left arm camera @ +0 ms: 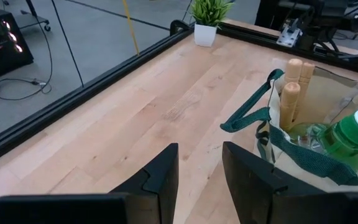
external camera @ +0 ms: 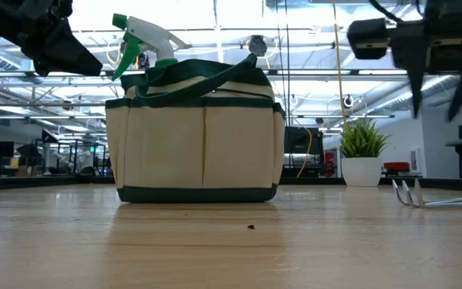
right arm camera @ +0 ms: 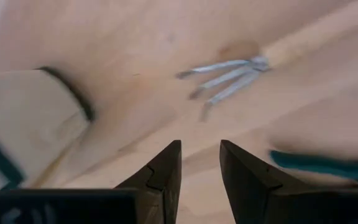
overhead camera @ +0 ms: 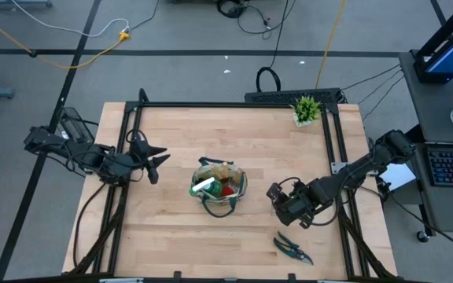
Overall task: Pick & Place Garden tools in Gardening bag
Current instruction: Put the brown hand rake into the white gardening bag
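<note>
The khaki gardening bag (overhead camera: 219,187) with dark green trim stands mid-table on its flat bottom. Wooden tool handles (left arm camera: 294,87) and a green-and-white spray bottle (external camera: 143,36) stick out of its top. A small metal-tined fork (right arm camera: 229,78) with a wooden handle lies flat on the table, right of the bag. My right gripper (right arm camera: 201,168) hangs open above it, pointing steeply down, clear of it. Dark pruning shears (overhead camera: 292,248) lie near the table's front edge. My left gripper (left arm camera: 199,180) is open and holds nothing, raised off the table left of the bag.
A small potted green plant (overhead camera: 306,110) stands at the far right corner. A black frame rail (overhead camera: 234,104) runs around the table's edges. Bare wood (overhead camera: 171,236) lies in front of the bag and behind it.
</note>
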You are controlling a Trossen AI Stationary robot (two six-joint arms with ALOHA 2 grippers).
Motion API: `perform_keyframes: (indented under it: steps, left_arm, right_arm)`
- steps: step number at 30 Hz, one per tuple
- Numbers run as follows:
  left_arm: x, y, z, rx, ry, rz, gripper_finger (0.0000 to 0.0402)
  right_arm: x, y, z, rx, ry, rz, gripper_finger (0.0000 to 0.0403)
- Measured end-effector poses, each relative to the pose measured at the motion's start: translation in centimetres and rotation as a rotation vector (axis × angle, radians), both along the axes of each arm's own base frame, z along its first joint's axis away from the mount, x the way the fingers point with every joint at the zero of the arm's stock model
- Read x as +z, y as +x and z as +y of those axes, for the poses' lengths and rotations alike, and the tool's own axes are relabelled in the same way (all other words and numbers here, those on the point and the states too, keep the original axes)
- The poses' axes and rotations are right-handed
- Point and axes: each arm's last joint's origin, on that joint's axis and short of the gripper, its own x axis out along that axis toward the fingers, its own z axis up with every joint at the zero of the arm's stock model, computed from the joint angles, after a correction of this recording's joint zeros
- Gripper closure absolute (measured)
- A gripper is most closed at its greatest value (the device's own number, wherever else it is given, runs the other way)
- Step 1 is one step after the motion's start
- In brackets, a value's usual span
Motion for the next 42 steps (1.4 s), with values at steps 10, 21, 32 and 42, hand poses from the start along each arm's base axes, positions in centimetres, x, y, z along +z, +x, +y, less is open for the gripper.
perform_keyframes:
  steps: [10, 21, 32, 42]
  left_arm:
    - [0.0, 0.0, 0.0, 0.004, 0.007, 0.001, 0.0272]
    - [0.0, 0.0, 0.0, 0.006, 0.011, 0.003, 0.0272]
    - [0.0, 0.1, 0.5, 0.034, 0.017, 0.01, 0.0272]
    - [0.0, 0.1, 0.8, 0.059, 0.025, 0.016, 0.0272]
  right_arm:
    - [2.1, -1.1, 0.6, -0.073, 0.123, 0.202, 0.0303]
    - [1.2, -1.4, 1.8, -0.118, 0.212, 0.352, 0.0303]
    - [0.2, -1.1, 0.5, -0.247, 0.164, 0.468, 0.0303]
    - [-0.1, -0.9, -0.5, -0.339, 0.175, 0.501, 0.0303]
